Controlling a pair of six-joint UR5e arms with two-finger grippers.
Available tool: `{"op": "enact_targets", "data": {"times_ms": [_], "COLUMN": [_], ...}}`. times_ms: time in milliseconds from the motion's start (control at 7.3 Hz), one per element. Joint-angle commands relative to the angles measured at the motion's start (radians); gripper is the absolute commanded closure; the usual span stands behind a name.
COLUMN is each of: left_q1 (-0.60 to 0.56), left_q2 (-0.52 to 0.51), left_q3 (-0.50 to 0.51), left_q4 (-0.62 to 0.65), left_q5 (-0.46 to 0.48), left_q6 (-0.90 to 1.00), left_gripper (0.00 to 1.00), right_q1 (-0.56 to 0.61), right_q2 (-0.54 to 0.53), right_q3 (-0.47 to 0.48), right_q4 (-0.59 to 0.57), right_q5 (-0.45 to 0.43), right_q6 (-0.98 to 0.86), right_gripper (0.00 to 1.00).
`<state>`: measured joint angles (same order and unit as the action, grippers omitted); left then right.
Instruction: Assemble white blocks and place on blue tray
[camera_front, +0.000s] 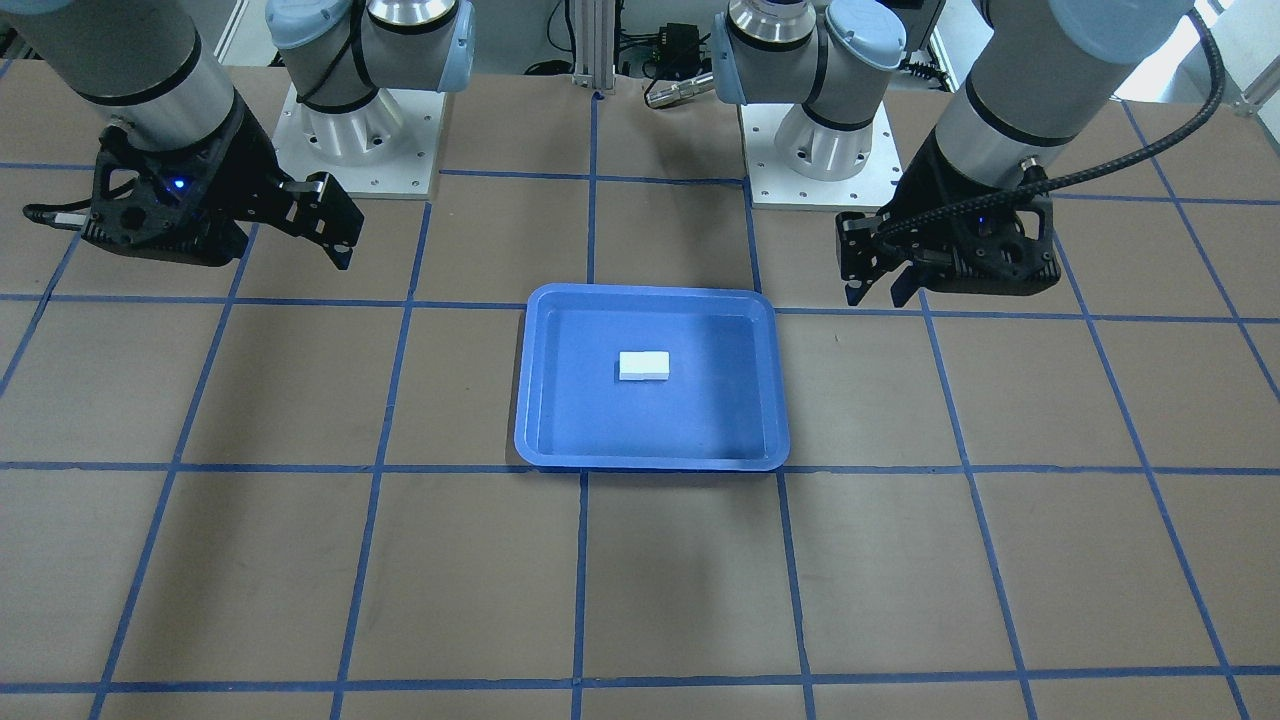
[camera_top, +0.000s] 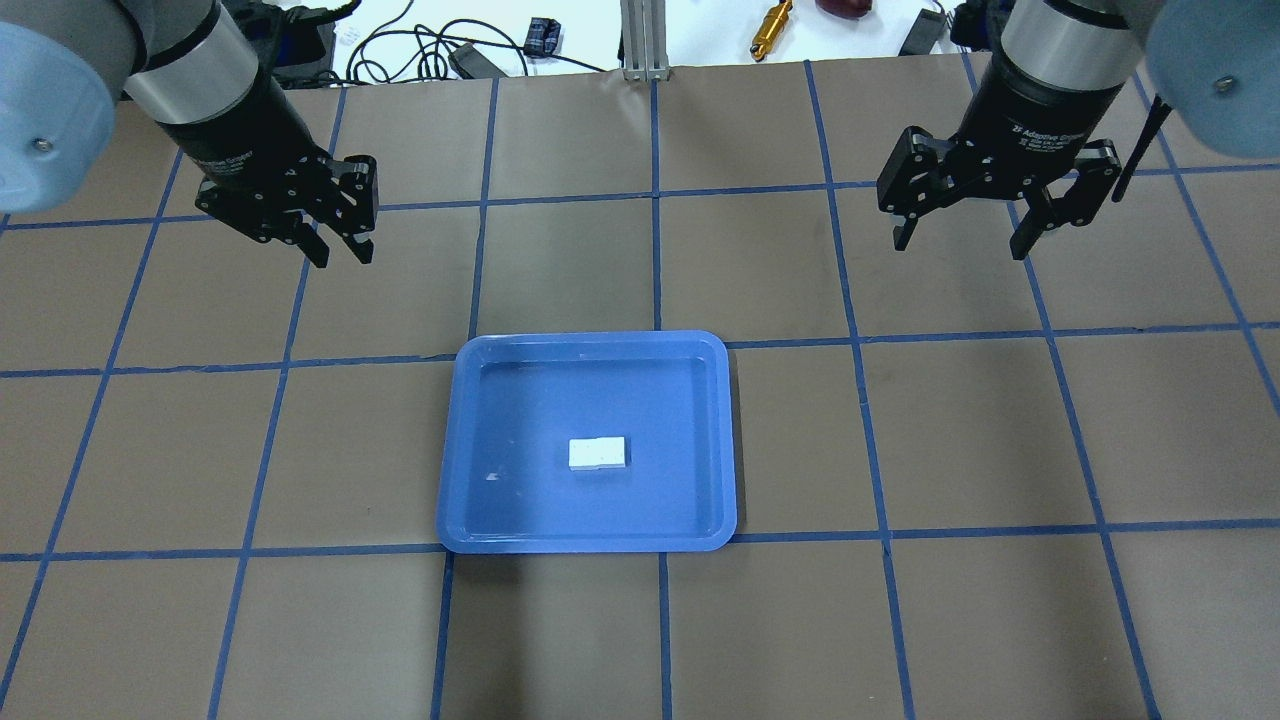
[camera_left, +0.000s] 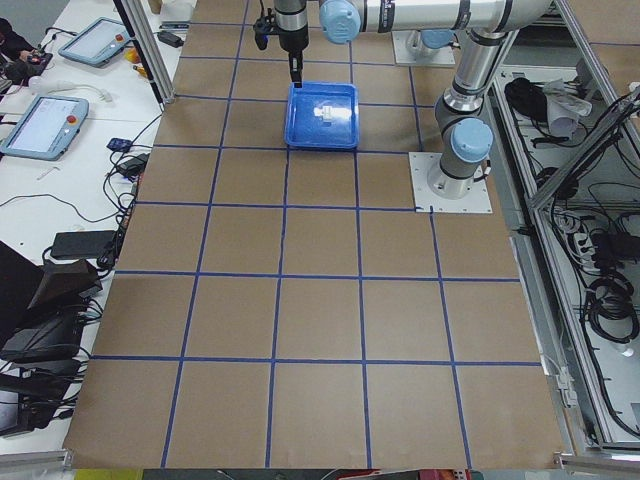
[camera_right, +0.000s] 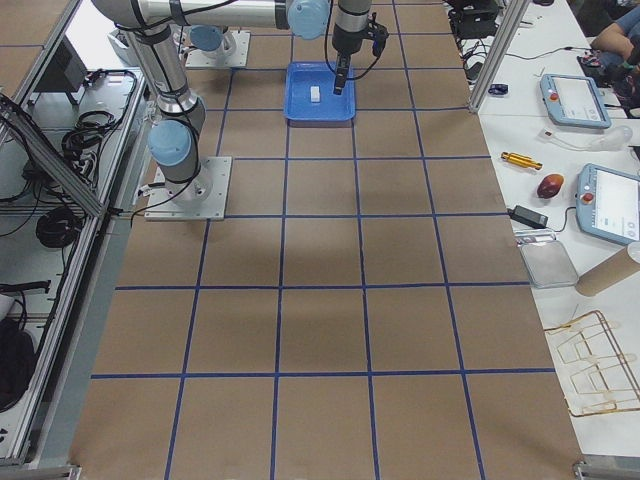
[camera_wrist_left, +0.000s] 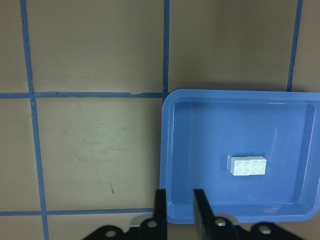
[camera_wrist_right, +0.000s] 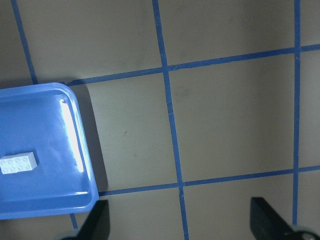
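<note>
The white blocks (camera_top: 598, 453) are joined into one small rectangle, lying studs up near the middle of the blue tray (camera_top: 585, 543). They also show in the front view (camera_front: 644, 365) and in both wrist views (camera_wrist_left: 247, 166) (camera_wrist_right: 17, 163). My left gripper (camera_top: 342, 252) hangs above the table, off the tray's far left corner. Its fingers (camera_wrist_left: 160, 207) are nearly shut, with a narrow gap, and hold nothing. My right gripper (camera_top: 960, 243) hangs off the tray's far right side, wide open and empty.
The tray (camera_front: 650, 462) sits on brown paper marked with a blue tape grid (camera_top: 655, 200). The two arm bases (camera_front: 360, 130) (camera_front: 825, 140) stand at the robot's edge of the table. Cables and small tools (camera_top: 770, 25) lie on the white surface beyond the far edge.
</note>
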<state>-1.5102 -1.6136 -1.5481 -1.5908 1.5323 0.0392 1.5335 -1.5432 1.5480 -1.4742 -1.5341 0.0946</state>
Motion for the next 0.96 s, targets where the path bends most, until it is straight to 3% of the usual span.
{"op": "enact_targets", "data": {"times_ms": [0,137,821], "left_q1": [-0.01,-0.018,-0.028], "left_q2": [0.023,0.012,0.034], "left_q3": [0.04,0.066,0.069], "left_q4": [-0.003,-0.006,0.063], "left_q5": [0.054,0.086,0.068], "left_q6": [0.002,0.002,0.021], "left_gripper": [0.0,0.0,0.0], "right_q1": [-0.001,0.0,0.001], "right_q2": [0.0,0.0,-0.003], "right_q3": [-0.002,-0.002,-0.002], "right_q4": [0.0,0.0,0.0], "right_q5": [0.0,0.0,-0.008], "right_q6": [0.0,0.0,-0.003], "right_gripper": [0.0,0.0,0.0]}}
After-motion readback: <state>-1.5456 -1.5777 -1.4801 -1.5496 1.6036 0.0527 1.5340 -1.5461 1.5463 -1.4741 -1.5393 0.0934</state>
